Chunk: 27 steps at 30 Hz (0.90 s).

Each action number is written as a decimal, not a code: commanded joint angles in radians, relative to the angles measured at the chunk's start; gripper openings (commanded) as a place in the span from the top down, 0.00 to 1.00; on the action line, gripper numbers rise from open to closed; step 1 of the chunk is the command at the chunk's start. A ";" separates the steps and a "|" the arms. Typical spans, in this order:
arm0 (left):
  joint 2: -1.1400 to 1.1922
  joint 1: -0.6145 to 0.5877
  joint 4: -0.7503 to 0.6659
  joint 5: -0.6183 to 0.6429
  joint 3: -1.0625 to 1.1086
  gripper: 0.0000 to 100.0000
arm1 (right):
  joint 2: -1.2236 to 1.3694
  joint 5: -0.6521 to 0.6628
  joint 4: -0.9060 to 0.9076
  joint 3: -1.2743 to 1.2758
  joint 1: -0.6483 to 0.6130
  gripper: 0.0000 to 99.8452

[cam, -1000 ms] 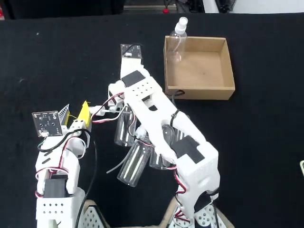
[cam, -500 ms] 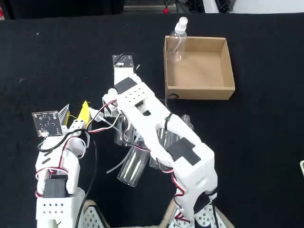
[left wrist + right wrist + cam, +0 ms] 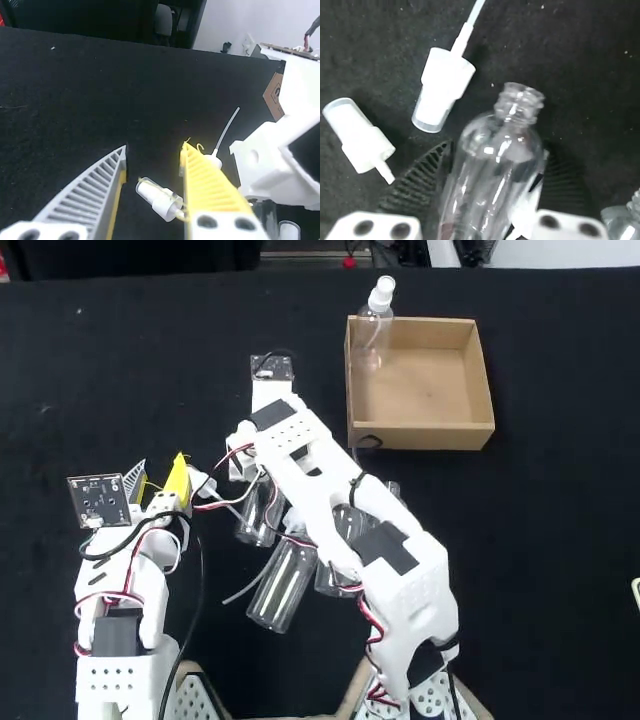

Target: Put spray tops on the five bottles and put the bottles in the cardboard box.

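Step in hand, as I read it: capping bottle no. 2 of 5. One capped bottle (image 3: 375, 330) already stands in the far-left corner of the cardboard box (image 3: 420, 436). The right gripper (image 3: 497, 150) has its black jaws closed round the body of an open-necked bottle (image 3: 512, 125), touching it on both sides, so I take it as held. The neck points out past the fingertips twd two loose tops on the table (image 3: 560, 540). The left gripper (image 3: 154, 150) has its jaws part open and nothing in them. It sits well above the table w/ one spray top (image 3: 157, 197) lying on its side btwn the fingers, nearer the yellow one. A second top (image 3: 215, 156), w/ a long dip tube, lies just beyond the yellow finger, beside the right arm's white housing. The other uncapped bottles (image 3: 280, 585) are bunched under & beside the right arm, well apart from the box. Nxt move, est.: left jaws close on the top btwn them w/o knocking it away, then lift & turn it so the stem faces the neck. It then has to line up w/ the held bottle's mouth & be pressed or twisted on. The right arm only needs to hold the bottle steady, neck unobstructed. Cannot tell whether the nearer top carries a tube. If not, the second top may be the better pick. Once capped, the bottle goes to the box.
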 commanded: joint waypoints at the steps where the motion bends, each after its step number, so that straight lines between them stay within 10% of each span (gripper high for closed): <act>1: -0.008 -0.007 -0.025 -0.008 0.022 0.83 | -0.013 -0.002 0.002 -0.070 0.020 0.88; 15: -0.008 -0.005 -0.020 -0.008 0.022 0.83 | -0.403 0.325 0.265 -0.180 0.083 0.90; 27: -0.006 -0.005 -0.018 -0.008 0.022 0.83 | -0.983 0.701 0.459 -0.073 0.580 0.90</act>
